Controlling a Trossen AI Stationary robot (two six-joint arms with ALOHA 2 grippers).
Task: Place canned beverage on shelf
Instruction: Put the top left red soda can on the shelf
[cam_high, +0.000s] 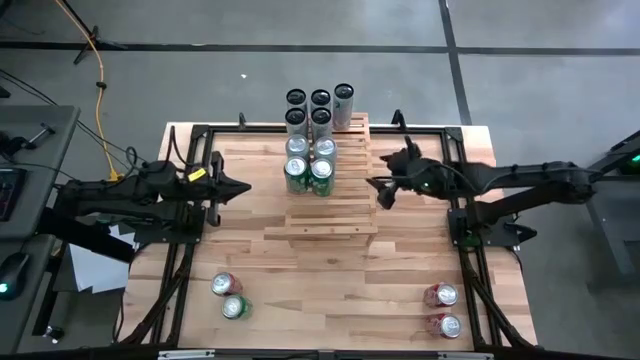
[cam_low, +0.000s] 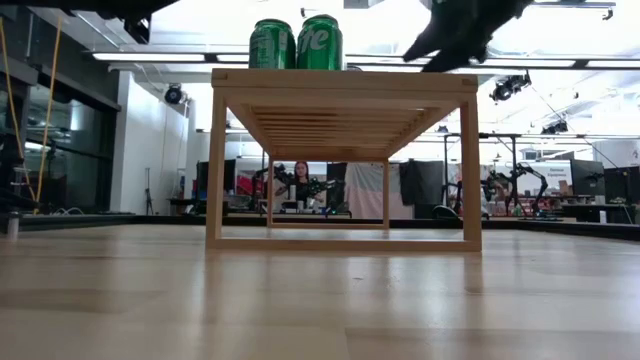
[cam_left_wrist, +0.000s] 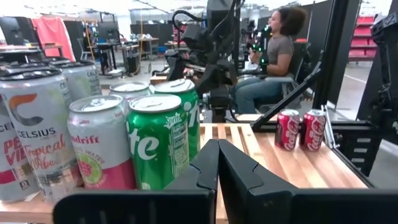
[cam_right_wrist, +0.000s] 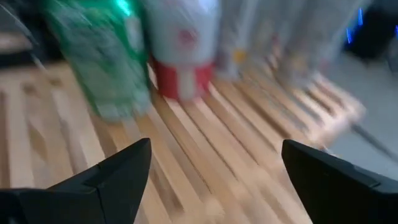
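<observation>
The pale slatted wooden shelf (cam_high: 325, 205) stands mid-table with several cans upright on its far part; two green cans (cam_high: 308, 176) stand nearest the front, also seen in the low view (cam_low: 296, 44). My left gripper (cam_high: 243, 187) is shut and empty, level, left of the shelf; its shut fingers show in the left wrist view (cam_left_wrist: 217, 163). My right gripper (cam_high: 377, 190) is open and empty at the shelf's right side; the right wrist view (cam_right_wrist: 214, 162) shows its fingers wide apart over the slats.
Two cans (cam_high: 230, 296) lie on the table near the front left, and two red cans (cam_high: 442, 310) near the front right. A black frame (cam_high: 190, 210) borders the tabletop. A seated person (cam_left_wrist: 273, 56) shows beyond the table.
</observation>
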